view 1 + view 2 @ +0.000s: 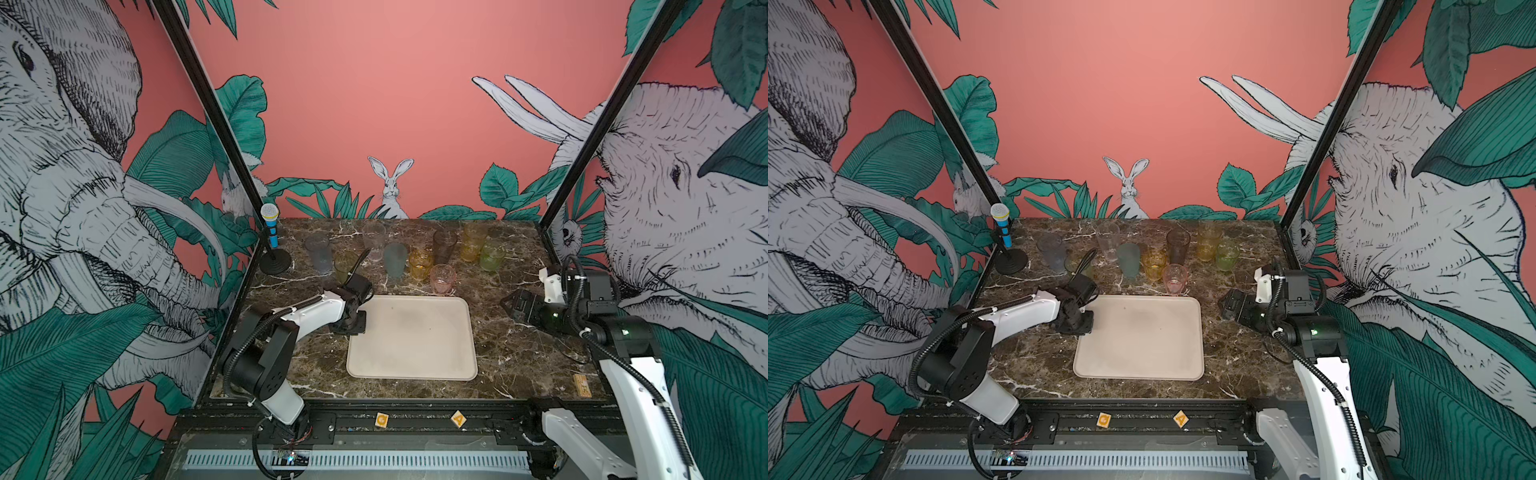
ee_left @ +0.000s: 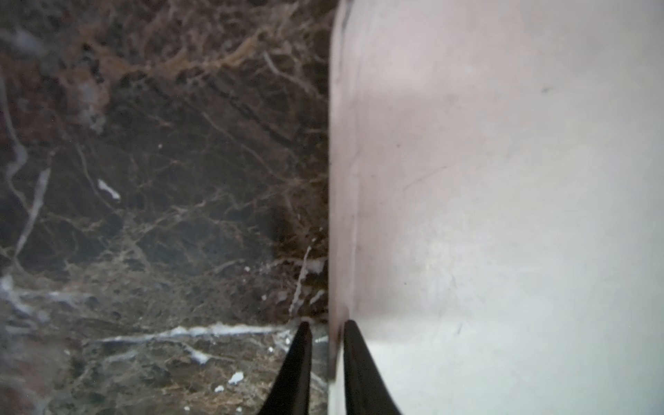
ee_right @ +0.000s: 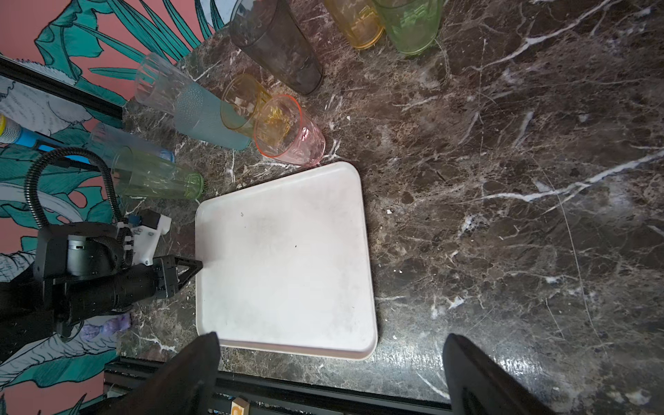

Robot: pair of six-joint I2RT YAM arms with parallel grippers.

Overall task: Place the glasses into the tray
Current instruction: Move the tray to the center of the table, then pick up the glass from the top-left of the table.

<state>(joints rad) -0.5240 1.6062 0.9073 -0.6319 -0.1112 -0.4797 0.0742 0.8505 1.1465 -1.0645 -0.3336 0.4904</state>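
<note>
My left tool (image 2: 325,323) sits barely parted astride the tray (image 1: 411,336) left rim, not clamping. My right tool (image 3: 330,336): wide open, empty, right of tray. Glasses (image 1: 444,279) stand on the table (image 1: 519,353) beyond its far edge. Likely light, slick, thin-walled; I'd pinch one wall at the lip.

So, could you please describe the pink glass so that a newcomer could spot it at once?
Find the cream tray in the middle of the marble table. Just beyond its far edge, near the right-hand corner, a short glass stands upright. It is the only pink one, in front of a tall dark glass.
</note>
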